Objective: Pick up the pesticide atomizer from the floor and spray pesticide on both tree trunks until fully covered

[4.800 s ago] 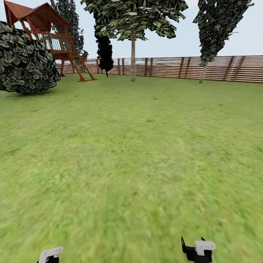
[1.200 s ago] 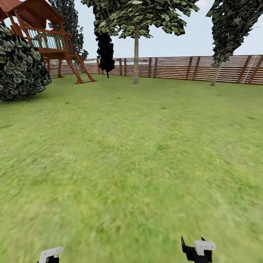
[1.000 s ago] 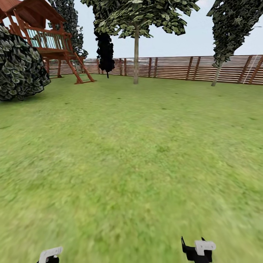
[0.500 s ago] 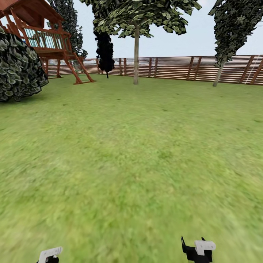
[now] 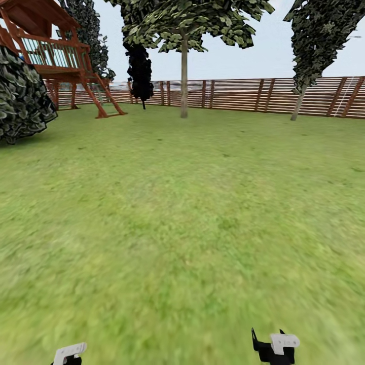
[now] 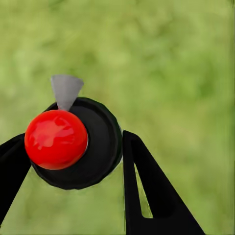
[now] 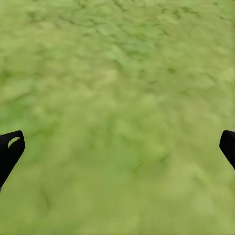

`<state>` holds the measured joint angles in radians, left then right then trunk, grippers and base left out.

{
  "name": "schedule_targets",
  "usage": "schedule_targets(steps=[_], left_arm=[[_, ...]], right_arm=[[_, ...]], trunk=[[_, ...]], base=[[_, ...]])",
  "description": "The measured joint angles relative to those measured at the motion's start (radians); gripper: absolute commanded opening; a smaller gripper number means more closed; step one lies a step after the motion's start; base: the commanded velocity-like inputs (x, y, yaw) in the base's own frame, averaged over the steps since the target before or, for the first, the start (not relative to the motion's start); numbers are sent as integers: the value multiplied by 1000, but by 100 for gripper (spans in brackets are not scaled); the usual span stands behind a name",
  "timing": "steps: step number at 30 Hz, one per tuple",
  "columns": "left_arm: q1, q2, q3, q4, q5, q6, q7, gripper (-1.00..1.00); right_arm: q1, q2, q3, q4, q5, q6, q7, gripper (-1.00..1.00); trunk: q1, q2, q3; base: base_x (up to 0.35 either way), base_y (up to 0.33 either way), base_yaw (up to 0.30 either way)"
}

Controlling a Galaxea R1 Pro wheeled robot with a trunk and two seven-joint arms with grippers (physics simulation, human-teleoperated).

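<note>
The pesticide atomizer (image 6: 73,144), a black round body with a red knob and a grey nozzle tip, is seen in the left wrist view clamped between the 2 black fingers (image 6: 147,196) of the left gripper (image 6: 73,161), above blurred grass. In the right wrist view the right gripper (image 7: 117,147) is shown with its 2 fingertips (image 7: 10,147) spread wide apart over the lawn (image 7: 117,88), nothing being held between them. In the head view, parts of the left gripper (image 5: 70,352) and right gripper (image 5: 276,345) are seen at the lower edge, unchanged in place against the earlier pictures. The whole scene has been shifted slightly leftward since 0.5 s ago, which is a camera move: the pale tree trunk (image 5: 184,81) near the fence (image 5: 253,95) now stands a little further left, and the wooden playhouse (image 5: 56,56) and the dark leafy bush (image 5: 20,96) are cut more by the left edge. A 2nd, leaning trunk (image 5: 299,104) is seen at the right, before the fence. Both trunks are well apart from the robot, across open lawn.
</note>
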<state>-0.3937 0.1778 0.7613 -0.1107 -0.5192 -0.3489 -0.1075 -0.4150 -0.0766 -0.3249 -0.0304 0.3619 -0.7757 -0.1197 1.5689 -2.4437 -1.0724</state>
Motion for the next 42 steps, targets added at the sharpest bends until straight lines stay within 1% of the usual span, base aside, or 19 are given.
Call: schedule_targets(steps=[42], left_arm=[[0, 0, 0, 0, 0, 0, 0, -100]], right_arm=[[0, 0, 0, 0, 2, 0, 2, 100]], trunk=[[0, 0, 0]], base=[[340, 0, 0]])
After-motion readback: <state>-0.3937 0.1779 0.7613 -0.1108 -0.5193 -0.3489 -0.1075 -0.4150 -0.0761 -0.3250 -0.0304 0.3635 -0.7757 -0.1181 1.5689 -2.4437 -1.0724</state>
